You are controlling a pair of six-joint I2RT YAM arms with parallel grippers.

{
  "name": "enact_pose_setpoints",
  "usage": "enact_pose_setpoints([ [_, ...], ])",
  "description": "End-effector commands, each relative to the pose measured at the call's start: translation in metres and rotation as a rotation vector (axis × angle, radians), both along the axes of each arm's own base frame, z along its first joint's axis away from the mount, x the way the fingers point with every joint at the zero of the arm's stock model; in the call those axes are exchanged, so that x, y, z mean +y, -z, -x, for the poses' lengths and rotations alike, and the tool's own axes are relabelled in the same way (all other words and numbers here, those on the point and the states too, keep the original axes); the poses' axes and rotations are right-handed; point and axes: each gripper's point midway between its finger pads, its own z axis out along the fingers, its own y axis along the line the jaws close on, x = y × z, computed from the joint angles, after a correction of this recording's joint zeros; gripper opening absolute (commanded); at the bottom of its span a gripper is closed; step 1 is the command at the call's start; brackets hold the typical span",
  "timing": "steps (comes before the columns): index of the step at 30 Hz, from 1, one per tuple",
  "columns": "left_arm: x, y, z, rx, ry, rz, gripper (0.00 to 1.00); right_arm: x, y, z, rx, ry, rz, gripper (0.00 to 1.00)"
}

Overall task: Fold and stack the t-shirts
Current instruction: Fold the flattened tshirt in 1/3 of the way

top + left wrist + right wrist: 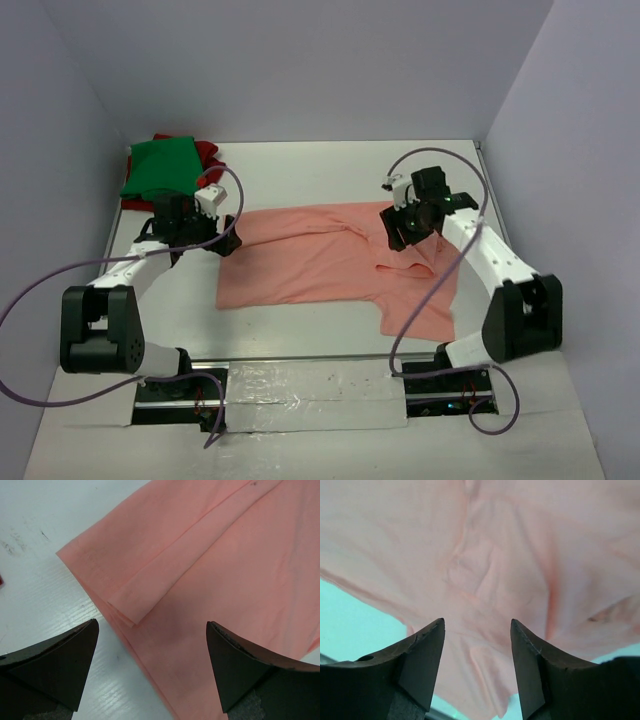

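The salmon-pink t-shirt (320, 260) lies spread across the middle of the table, partly folded, with a sleeve hanging toward the front right. My left gripper (222, 240) is open just above the shirt's left edge; in the left wrist view the shirt (215, 570) shows a folded flap corner between my fingers (60, 665). My right gripper (402, 232) is open over the shirt's wrinkled right part, which fills the right wrist view (485, 555). The bright green t-shirt (160, 165) lies folded on the dark red t-shirt (205, 152) at the back left.
The white table (320, 170) has grey walls at the back and both sides. A taped strip (310, 395) runs along the near edge between the arm bases. Purple cables loop from both arms.
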Motion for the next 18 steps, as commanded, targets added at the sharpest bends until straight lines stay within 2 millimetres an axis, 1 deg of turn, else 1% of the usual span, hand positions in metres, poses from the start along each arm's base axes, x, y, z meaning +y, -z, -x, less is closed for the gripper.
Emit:
enact_pose_setpoints([
  [1, 0.005, 0.005, 0.005, 0.026, 0.003, -0.022, 0.98, 0.01, -0.046, -0.018, -0.205, 0.012, -0.075, 0.63],
  [3, 0.006, 0.011, 0.009, 0.059, 0.002, -0.03, 0.98, 0.012, -0.057, -0.017, -0.238, 0.023, -0.099, 0.64],
  [4, 0.006, 0.014, 0.009, 0.075, -0.006, -0.029, 0.98, 0.013, -0.065, -0.017, -0.262, 0.029, -0.109, 0.64],
  [7, 0.01, 0.024, 0.007, 0.13, -0.026, -0.045, 0.98, 0.014, -0.075, -0.015, -0.285, 0.042, -0.127, 0.64],
  [9, 0.012, 0.033, 0.004, 0.155, -0.044, -0.047, 0.97, 0.015, -0.077, -0.013, -0.293, 0.039, -0.137, 0.64],
  [12, 0.012, 0.035, -0.004, 0.144, -0.048, -0.046, 0.97, 0.014, -0.074, -0.011, -0.289, 0.043, -0.139, 0.64],
  [13, 0.011, 0.033, -0.01, 0.123, -0.048, -0.044, 0.97, 0.014, -0.071, -0.01, -0.283, 0.045, -0.137, 0.64],
  [16, 0.009, 0.027, -0.021, 0.094, -0.059, -0.025, 0.97, 0.013, -0.068, -0.006, -0.275, 0.042, -0.135, 0.64],
  [18, 0.008, 0.021, -0.033, 0.061, -0.068, -0.008, 0.97, 0.011, -0.068, -0.006, -0.282, 0.047, -0.127, 0.64],
])
